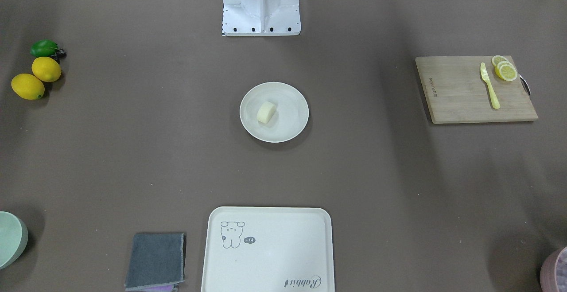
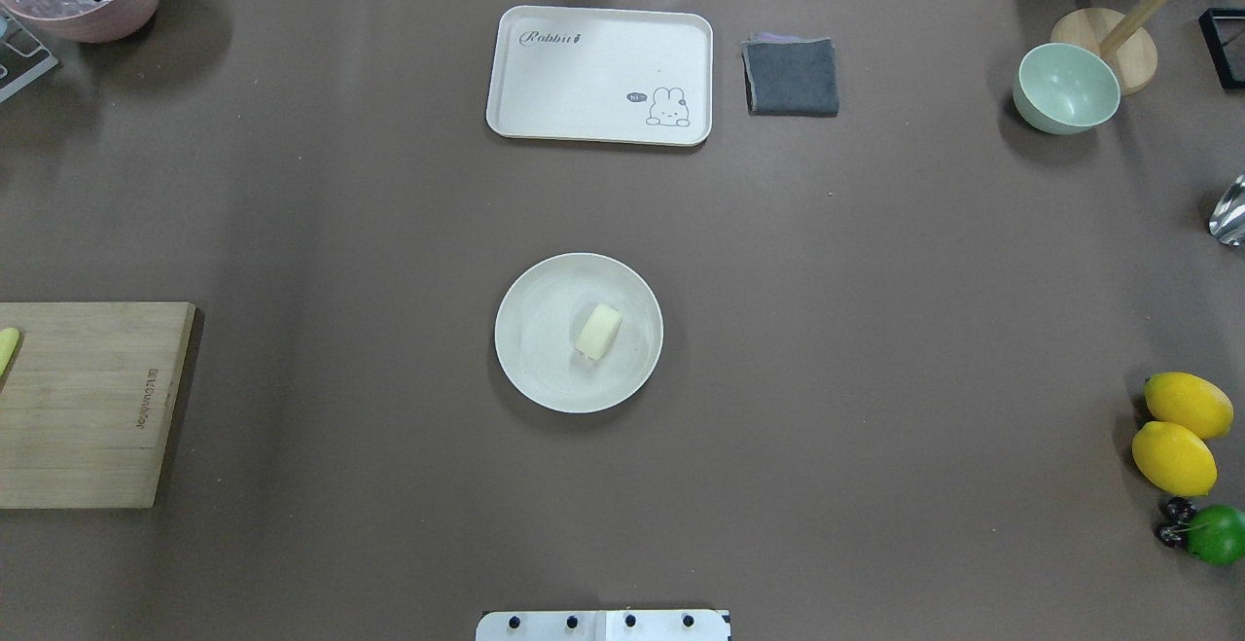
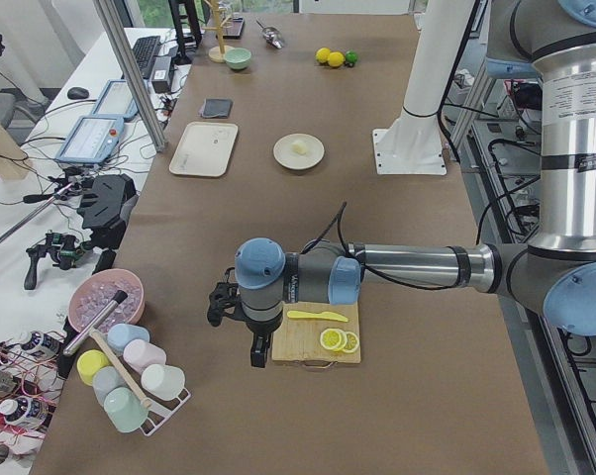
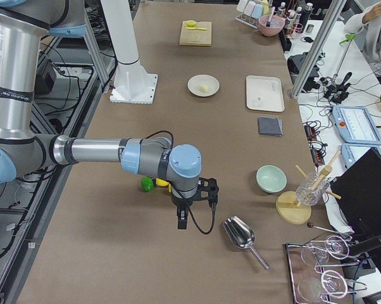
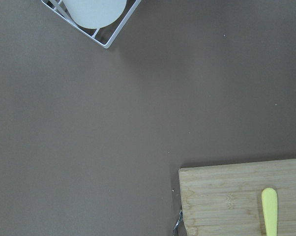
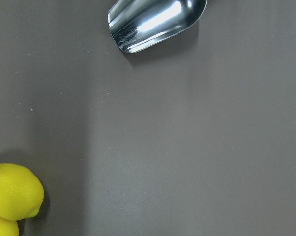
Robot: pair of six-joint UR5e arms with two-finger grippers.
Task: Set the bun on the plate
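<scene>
The bun (image 1: 266,112) (image 2: 598,332), a small pale cream lump, lies on the round off-white plate (image 1: 290,126) (image 2: 535,359) in the middle of the table, a little off the plate's centre. In the side views the bun (image 3: 299,146) (image 4: 204,86) shows on the plate (image 3: 283,156) (image 4: 193,90) far from both arms. My left gripper (image 3: 260,348) hangs over the table's left end beside the cutting board. My right gripper (image 4: 182,219) hangs over the right end near the lemons. Whether either is open or shut, I cannot tell. Nothing touches the bun.
A cream tray (image 2: 599,74) and a grey cloth (image 2: 791,76) lie on the far side. A wooden cutting board (image 1: 474,89) holds a yellow knife (image 1: 489,85) and lemon slices (image 1: 505,69). Lemons (image 2: 1179,432), a lime (image 2: 1218,534), a green bowl (image 2: 1066,89) and a metal scoop (image 4: 240,233) are at the right end.
</scene>
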